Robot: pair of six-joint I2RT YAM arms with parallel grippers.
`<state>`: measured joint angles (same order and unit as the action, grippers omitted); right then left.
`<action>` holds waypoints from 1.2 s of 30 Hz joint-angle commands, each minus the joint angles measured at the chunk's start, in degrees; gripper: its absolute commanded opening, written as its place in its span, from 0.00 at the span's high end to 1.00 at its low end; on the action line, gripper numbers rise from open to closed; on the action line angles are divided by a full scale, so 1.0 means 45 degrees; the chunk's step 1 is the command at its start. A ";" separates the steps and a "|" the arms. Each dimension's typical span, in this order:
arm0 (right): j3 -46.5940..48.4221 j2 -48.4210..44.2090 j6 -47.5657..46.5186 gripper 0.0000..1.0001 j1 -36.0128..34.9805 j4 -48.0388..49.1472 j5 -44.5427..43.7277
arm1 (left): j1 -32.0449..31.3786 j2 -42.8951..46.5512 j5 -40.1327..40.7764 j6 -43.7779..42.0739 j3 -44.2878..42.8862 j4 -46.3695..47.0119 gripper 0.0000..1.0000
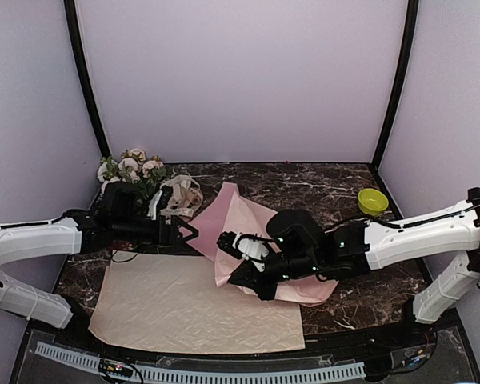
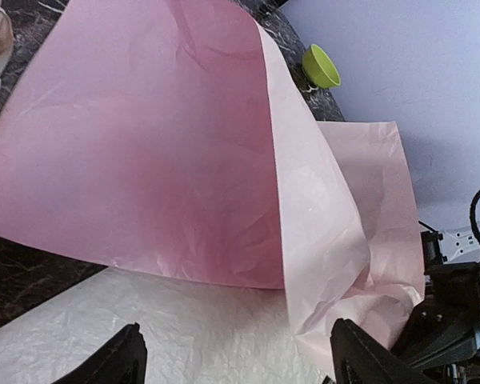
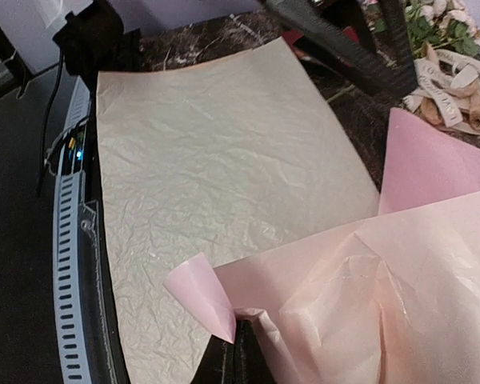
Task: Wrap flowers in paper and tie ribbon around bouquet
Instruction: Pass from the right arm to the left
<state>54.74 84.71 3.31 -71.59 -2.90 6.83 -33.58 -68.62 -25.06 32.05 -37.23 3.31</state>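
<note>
The pink paper (image 1: pixel 238 214) is lifted and folded over in the middle of the table, part of it over a cream sheet (image 1: pixel 184 308). My right gripper (image 3: pixel 240 356) is shut on the pink paper's (image 3: pixel 416 272) curled near corner. In the top view that gripper (image 1: pixel 242 280) sits at the paper's front edge. My left gripper (image 2: pixel 236 364) hangs open over the cream sheet (image 2: pixel 200 332), facing the raised pink paper (image 2: pixel 144 144) and holding nothing. The flowers (image 1: pixel 132 168) lie at the back left. The tan ribbon (image 3: pixel 474 112) lies tangled with paler ribbon beside them. No wrapped bouquet is in view.
A small yellow-green bowl (image 1: pixel 373 201) stands at the back right. The ribbon tangle (image 1: pixel 180 196) lies just behind my left gripper (image 1: pixel 190 233). Black frame posts and pale walls close in the dark marble table (image 1: pixel 320 180).
</note>
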 commanded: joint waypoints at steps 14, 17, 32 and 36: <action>0.1166 0.1288 -0.1676 1.00 -0.1084 -0.0989 0.1309 | -0.1825 -0.4169 -0.3332 0.1549 -0.1482 0.4521 0.18; 0.1130 0.1276 -0.1712 1.00 -0.1095 -0.0969 0.1369 | -0.2378 -0.4432 -0.3711 0.1089 -0.1972 0.4581 0.34; 0.2230 -0.2382 0.0589 0.24 0.1435 -0.3336 0.1678 | -0.2498 -0.1893 -0.1309 0.0052 -0.0580 0.2279 1.00; 0.0769 -0.3779 0.3739 0.19 0.5255 -0.4011 0.1848 | -0.2498 -0.1548 -0.1136 0.0086 -0.0280 0.2100 1.00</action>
<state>62.70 72.51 5.52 -60.80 -16.99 14.11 -44.91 -77.41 -32.82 33.69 -40.47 15.49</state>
